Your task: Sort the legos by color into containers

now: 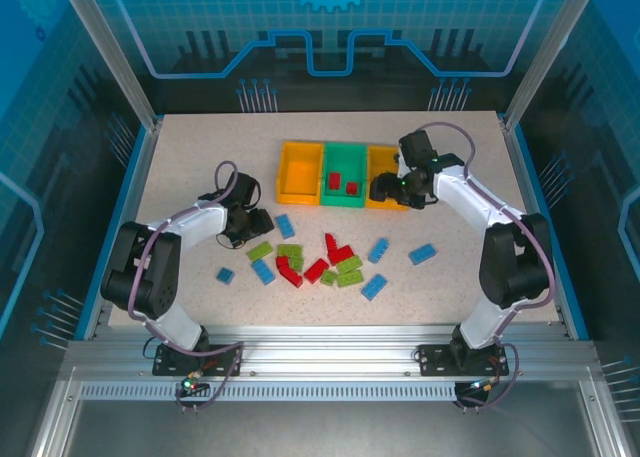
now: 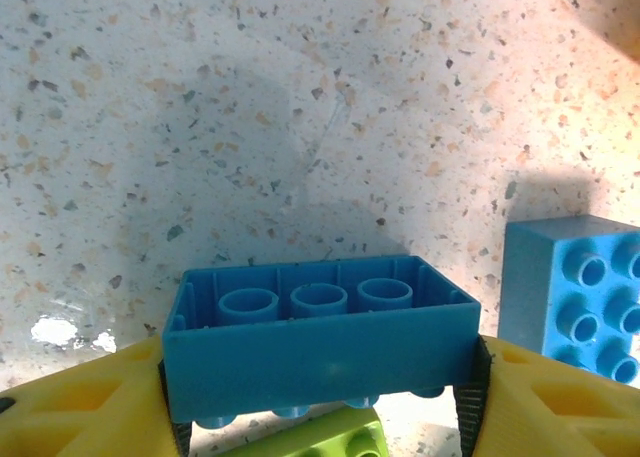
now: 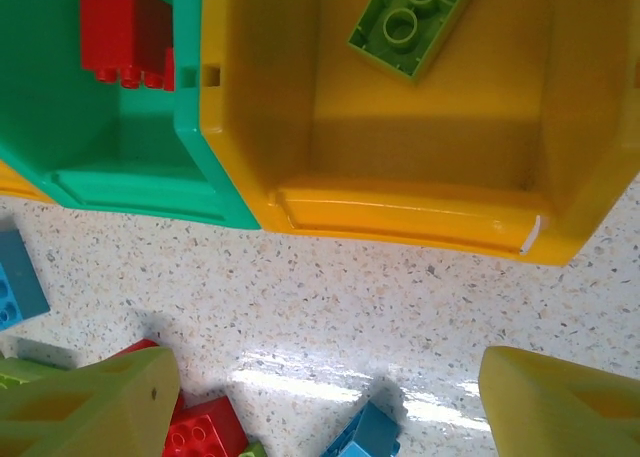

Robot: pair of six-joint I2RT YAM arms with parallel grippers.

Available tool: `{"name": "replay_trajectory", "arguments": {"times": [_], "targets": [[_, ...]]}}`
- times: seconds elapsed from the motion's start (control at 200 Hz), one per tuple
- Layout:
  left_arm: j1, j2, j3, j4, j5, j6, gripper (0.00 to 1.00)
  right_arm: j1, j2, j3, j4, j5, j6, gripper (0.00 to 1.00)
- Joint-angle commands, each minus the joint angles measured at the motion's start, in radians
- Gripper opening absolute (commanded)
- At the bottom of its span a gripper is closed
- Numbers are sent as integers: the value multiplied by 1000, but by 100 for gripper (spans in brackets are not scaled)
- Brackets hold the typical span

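Speckled table [image 1: 180, 167]: left jaws clamp blue lego [image 2: 320, 357]; right jaws spread.

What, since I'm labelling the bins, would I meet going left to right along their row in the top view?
Left yellow bin → green bin → right yellow bin.

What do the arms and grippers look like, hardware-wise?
Both the left arm and right arm have white links, black joint housings and a grey-purple cable looped alongside. The left gripper and right gripper have chunky yellow plastic fingers; the left's carry black ribbed pads.
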Motion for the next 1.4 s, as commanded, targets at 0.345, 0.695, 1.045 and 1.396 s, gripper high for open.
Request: {"name": "replay_trajectory", "arguments": {"times": [0.345,0.695,1.045,1.396], "targets": [[-52,-95,195,-43,29,49,56,15,-156,-205,-33,8,30,78],[-97,145,495,-8,82,84,56,94,-155,-308,17,-45,175,72],[-100,345,669,-9,89,62,59,121,-42,-273,-3,-60,199,62],[-106,345,687,5,80,51,82,128,39,-242,5,-55,196,49]]}}
